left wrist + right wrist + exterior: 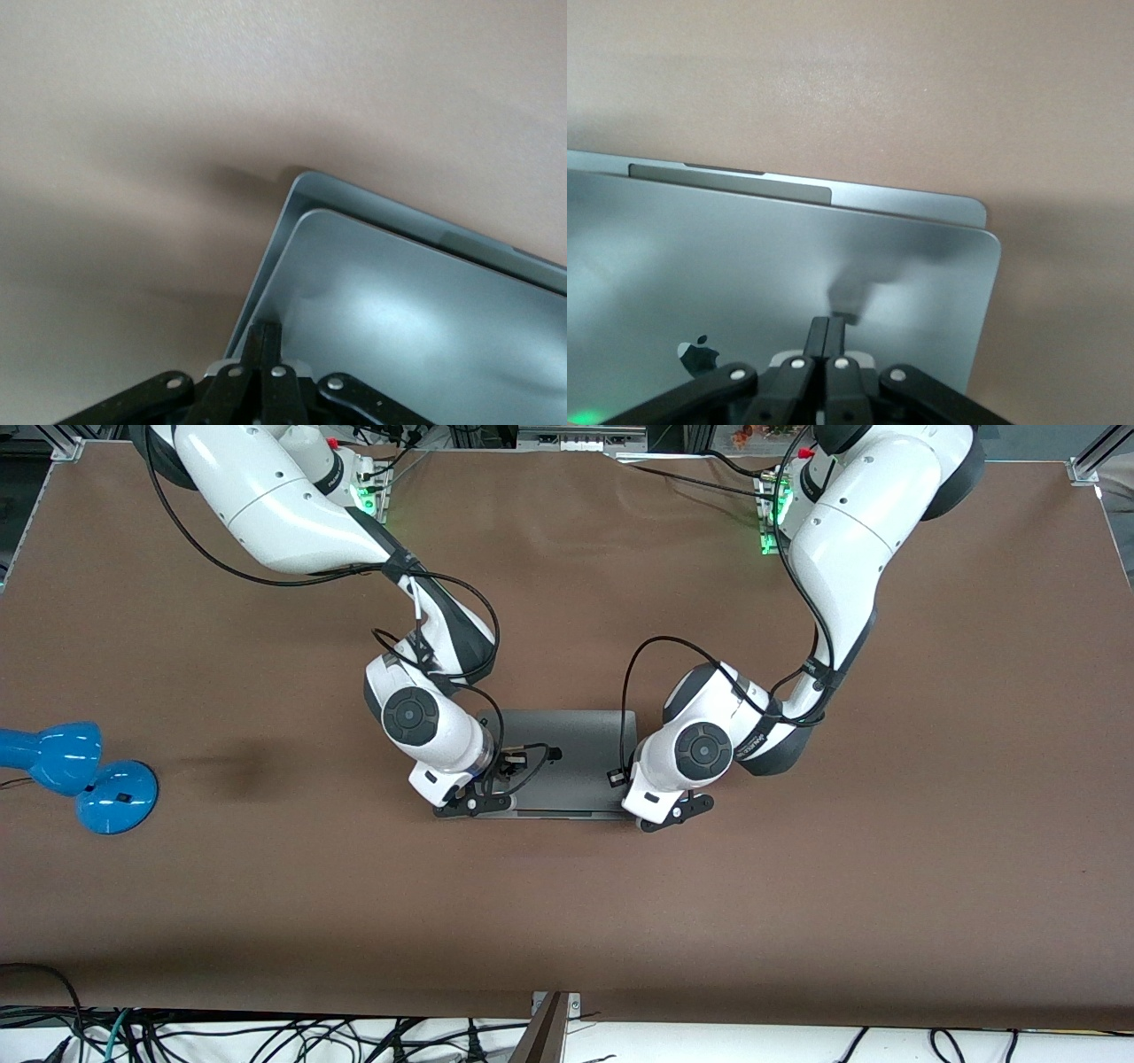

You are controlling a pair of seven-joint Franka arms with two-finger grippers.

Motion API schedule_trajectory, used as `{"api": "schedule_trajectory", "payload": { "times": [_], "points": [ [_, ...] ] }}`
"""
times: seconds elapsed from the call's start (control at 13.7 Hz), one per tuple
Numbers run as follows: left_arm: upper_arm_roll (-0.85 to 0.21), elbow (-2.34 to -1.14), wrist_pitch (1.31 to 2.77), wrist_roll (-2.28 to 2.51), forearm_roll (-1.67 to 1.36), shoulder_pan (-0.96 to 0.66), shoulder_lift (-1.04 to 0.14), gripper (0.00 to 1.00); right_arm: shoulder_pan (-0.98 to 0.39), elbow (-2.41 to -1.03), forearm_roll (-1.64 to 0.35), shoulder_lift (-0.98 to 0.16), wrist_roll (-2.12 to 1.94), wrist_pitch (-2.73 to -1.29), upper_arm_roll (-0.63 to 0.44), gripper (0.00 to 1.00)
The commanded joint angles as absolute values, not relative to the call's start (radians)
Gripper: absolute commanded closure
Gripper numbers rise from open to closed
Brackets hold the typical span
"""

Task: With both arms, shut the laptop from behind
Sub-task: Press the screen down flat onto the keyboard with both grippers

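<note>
The silver-grey laptop [567, 762] lies in the middle of the table with its lid lowered almost flat. A strip of the base shows past the lid's edge in both wrist views. My left gripper [678, 812] is shut, its fingertips [264, 332] resting on the lid [399, 328] at the corner toward the left arm's end. My right gripper [474, 803] is shut, its fingertips [830, 326] on the lid [744, 266] near the dark apple logo [698, 354]. Neither gripper holds anything. The keyboard and screen are hidden.
A blue desk lamp [80, 775] lies on the brown table [266, 886] toward the right arm's end. Cables hang past the table's edge nearest the front camera. Both arms' black cables trail over the laptop.
</note>
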State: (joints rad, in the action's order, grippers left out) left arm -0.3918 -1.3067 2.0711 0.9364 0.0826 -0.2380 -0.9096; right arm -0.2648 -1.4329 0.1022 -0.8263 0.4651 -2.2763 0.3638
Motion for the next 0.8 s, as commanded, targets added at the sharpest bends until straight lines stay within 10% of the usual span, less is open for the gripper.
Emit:
{"api": "schedule_trajectory", "payload": {
  "times": [0.0,0.73],
  "points": [
    [-0.379,-1.249,2.065,0.957,0.124,-0.256,-0.949,1.0,-0.268,-1.43,0.132,-0.839,0.43,-2.31,0.351,1.0],
    [-0.35,-1.236,2.106,0.956,0.126,-0.264,-0.991,1.0,-0.27,-1.431,0.233,-0.894,0.391,-2.434,0.348,1.0]
  ]
}}
